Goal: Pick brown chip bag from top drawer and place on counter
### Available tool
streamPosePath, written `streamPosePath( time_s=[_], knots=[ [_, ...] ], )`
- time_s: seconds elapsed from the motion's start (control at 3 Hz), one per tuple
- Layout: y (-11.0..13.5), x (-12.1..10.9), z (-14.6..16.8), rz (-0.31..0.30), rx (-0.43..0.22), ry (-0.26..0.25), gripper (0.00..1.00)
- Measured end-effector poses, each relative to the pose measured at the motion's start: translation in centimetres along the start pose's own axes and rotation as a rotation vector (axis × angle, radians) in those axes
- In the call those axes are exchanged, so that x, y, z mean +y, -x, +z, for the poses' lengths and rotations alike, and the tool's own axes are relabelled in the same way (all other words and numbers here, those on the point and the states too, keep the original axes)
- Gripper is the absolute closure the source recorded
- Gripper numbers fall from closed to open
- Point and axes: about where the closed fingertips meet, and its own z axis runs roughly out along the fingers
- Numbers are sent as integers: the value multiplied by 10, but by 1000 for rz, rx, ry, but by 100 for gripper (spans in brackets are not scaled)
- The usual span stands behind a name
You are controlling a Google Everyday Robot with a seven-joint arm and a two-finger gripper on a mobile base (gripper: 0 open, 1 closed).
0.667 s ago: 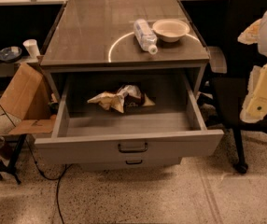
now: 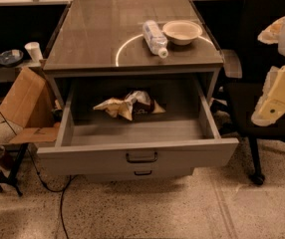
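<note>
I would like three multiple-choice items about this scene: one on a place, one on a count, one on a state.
1. Where does the chip bag lie? A) on the floor B) on a chair C) in the top drawer
2. How many things rest on the counter? A) two B) none C) five
3. How is the bottle? A) upright B) lying on its side C) standing on its cap

1 C: the chip bag lies in the pulled-out top drawer, apart from the gripper at the right edge.
2 A: only the bottle and a bowl rest there.
3 B: it lies flat beside the bowl.
</note>
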Motion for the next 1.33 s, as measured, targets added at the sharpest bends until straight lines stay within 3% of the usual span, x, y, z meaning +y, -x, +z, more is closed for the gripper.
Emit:
streamPosePath(
  time_s=[0.33, 0.67, 1.0, 1.33],
  knots=[
    [43, -26, 25, 82, -130, -1, 0],
    [114, -55, 69, 199, -242, 75, 0],
    [172, -68, 116, 355, -306, 205, 0],
    [180, -68, 125, 449, -301, 242, 0]
  ],
)
